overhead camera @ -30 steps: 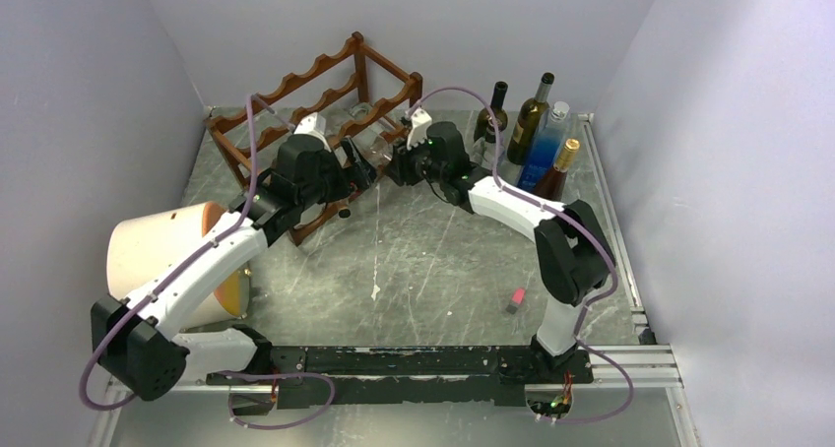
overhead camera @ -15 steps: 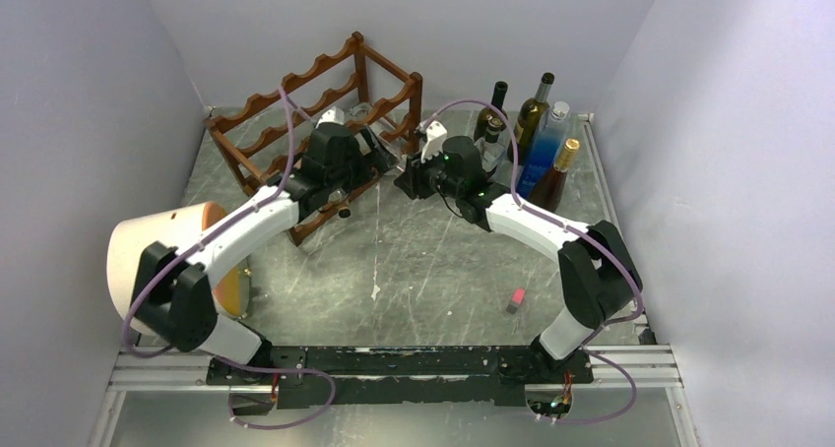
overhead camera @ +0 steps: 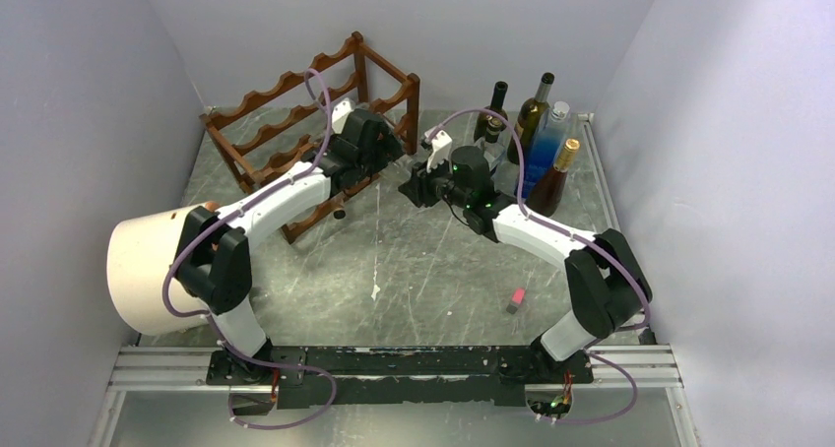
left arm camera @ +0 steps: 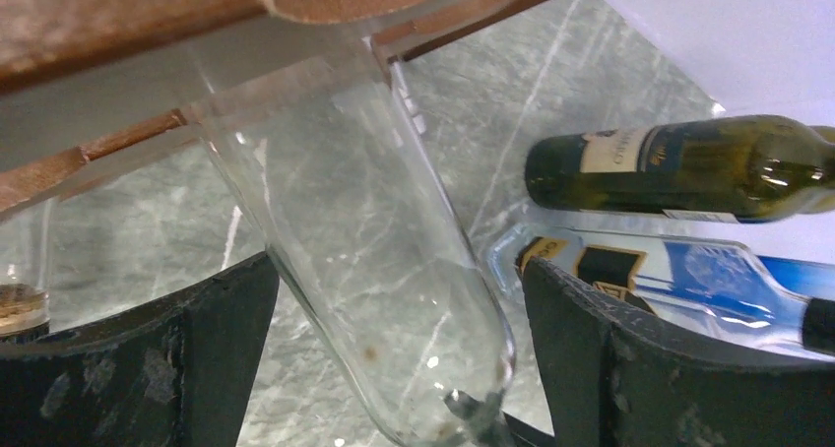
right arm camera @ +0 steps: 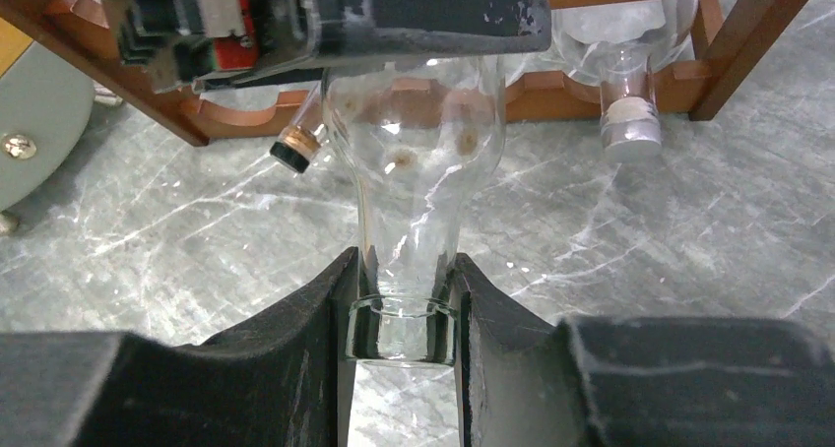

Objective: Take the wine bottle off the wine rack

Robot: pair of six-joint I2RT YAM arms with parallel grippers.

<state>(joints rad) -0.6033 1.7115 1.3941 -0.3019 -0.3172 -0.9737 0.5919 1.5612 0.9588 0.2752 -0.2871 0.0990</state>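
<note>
The reddish-brown wine rack [overhead camera: 286,122] stands at the back left. A clear glass wine bottle [overhead camera: 394,164] pokes out of its right end, neck toward the table's middle. My right gripper [overhead camera: 414,183] is shut on the bottle's neck [right arm camera: 404,314]; the body [right arm camera: 414,137] reaches back to the rack [right arm camera: 551,93]. My left gripper [overhead camera: 379,150] is open, its fingers [left arm camera: 197,368] wide on either side of the bottle's body [left arm camera: 374,260] under a rack rail [left arm camera: 118,24], with gaps on both sides.
Several upright bottles stand at the back right: dark [overhead camera: 492,112], green [overhead camera: 532,117], blue [overhead camera: 546,150], gold-topped [overhead camera: 556,171]. A corked clear bottle [right arm camera: 625,73] and a dark-capped neck [right arm camera: 295,150] lie in the rack. A beige drum [overhead camera: 148,270] sits left, a pink piece [overhead camera: 515,299] right.
My left arm has stretched farther back and right along the rack to the bottle's body. My right gripper has drawn toward the right and nearer, keeping hold of the neck.
</note>
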